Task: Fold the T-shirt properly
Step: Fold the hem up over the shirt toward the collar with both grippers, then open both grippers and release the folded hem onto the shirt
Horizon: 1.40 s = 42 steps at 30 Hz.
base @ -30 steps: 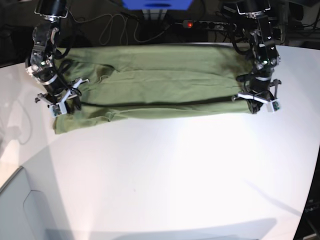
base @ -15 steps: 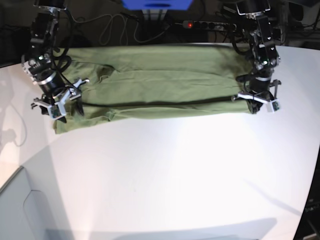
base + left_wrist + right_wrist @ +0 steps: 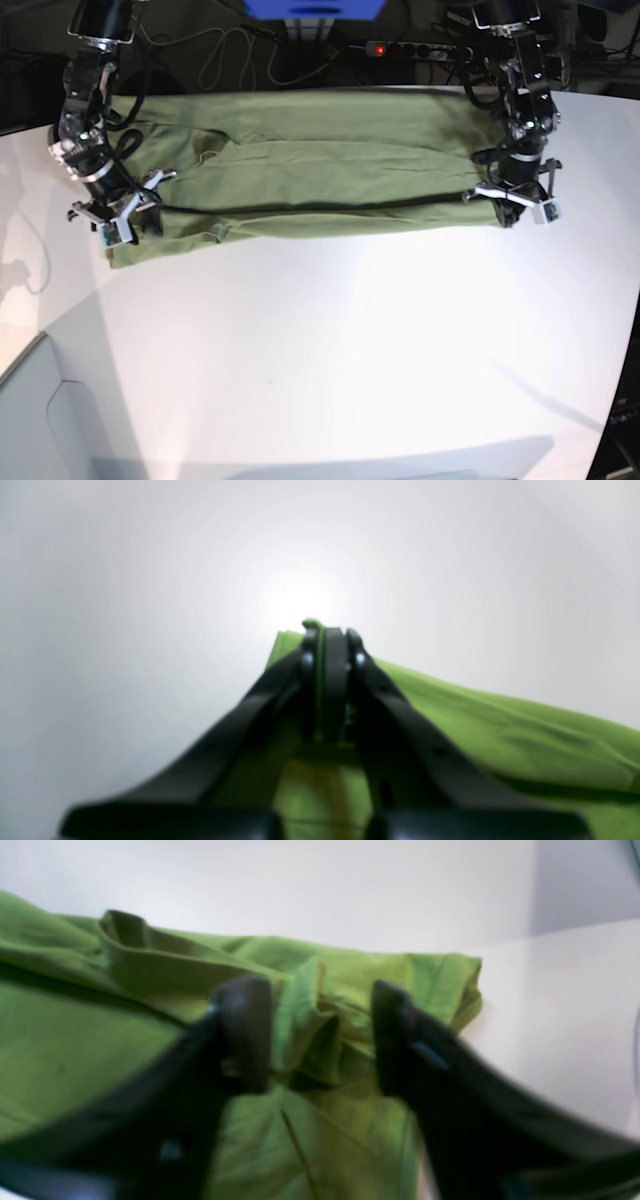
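While the T-shirt (image 3: 310, 165) lies flat along the far side of the white table (image 3: 350, 350), folded lengthwise into a long olive-green band, each arm sits at one of its ends. Left gripper (image 3: 520, 212), on the base view's right, is down at the near right corner of the band; its wrist view shows the jaws pressed together with a thin edge of green cloth (image 3: 312, 626) pinched between the tips, so it has hold of the shirt. Right gripper (image 3: 118, 228), on the base view's left, is over the bunched near left corner. In its wrist view the two dark fingers (image 3: 245, 1030) stand partly apart, straddling a raised wrinkle of fabric (image 3: 310, 1030); one finger sits against the fold, the other a little off it, not clamped. A power strip (image 3: 415, 48) and cables lie behind the table.
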### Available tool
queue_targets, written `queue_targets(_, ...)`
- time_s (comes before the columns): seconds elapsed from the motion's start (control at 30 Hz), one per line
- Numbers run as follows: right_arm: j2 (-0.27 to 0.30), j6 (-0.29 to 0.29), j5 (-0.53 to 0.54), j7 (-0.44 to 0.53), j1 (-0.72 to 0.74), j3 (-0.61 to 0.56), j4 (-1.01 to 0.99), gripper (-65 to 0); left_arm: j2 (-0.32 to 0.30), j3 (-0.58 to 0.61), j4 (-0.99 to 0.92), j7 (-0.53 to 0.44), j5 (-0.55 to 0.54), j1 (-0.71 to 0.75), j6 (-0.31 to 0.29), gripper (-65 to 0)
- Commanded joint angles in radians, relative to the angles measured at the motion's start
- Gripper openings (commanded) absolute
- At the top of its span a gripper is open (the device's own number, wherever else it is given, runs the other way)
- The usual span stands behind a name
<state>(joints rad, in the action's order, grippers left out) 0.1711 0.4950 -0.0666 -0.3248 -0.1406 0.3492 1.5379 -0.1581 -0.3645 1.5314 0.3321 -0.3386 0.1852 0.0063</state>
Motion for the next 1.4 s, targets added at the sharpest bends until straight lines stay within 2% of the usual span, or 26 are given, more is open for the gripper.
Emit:
queue_targets(0.0,0.009,0.009,0.017,0.026,0.008,0.003,0.019,-55.6,-0.010,-0.003,0.019,-0.023,0.000,-0.006,-0.006,-65.0)
queue_targets(0.03,0.009,0.009,0.017,0.025,0.006,0.003,0.020,-63.4,-0.010,-0.003,0.021,-0.021,0.000,-0.006,-0.006,-65.0)
queue_targets(0.07,0.008,0.009,0.017,0.020,0.006,0.003,0.023,-65.0,-0.010,-0.003,0.024,-0.018,0.000,-0.006,-0.006,-65.0)
queue_targets(0.13,0.008,0.009,0.017,0.023,-0.011,0.004,0.025,-62.9,-0.010,-0.003,0.027,-0.018,0.000,-0.006,-0.006,-65.0)
queue_targets(0.2,0.011,0.009,0.017,0.028,-0.035,0.007,0.048,-65.0,-0.010,-0.003,0.027,-0.018,0.000,-0.006,-0.006,-65.0)
queue_targets(0.5,0.008,0.009,0.018,0.028,-0.144,0.012,0.214,-64.8,-0.013,-0.009,0.131,-0.018,-0.001,0.055,-0.006,-65.0)
queue_targets(0.8,0.011,0.009,0.018,0.031,-0.195,0.014,0.221,-64.8,-0.019,-0.011,0.151,-0.024,0.000,0.092,-0.006,-65.0)
queue_targets(1.0,0.011,0.009,0.018,0.086,-0.227,0.037,0.223,-64.8,-0.014,-0.011,0.145,-0.024,0.000,0.092,-0.006,-65.0)
queue_targets(1.37,0.012,0.009,0.018,0.085,-0.230,0.069,0.218,-64.8,-0.021,-0.012,0.165,-0.024,0.000,0.107,-0.006,-65.0)
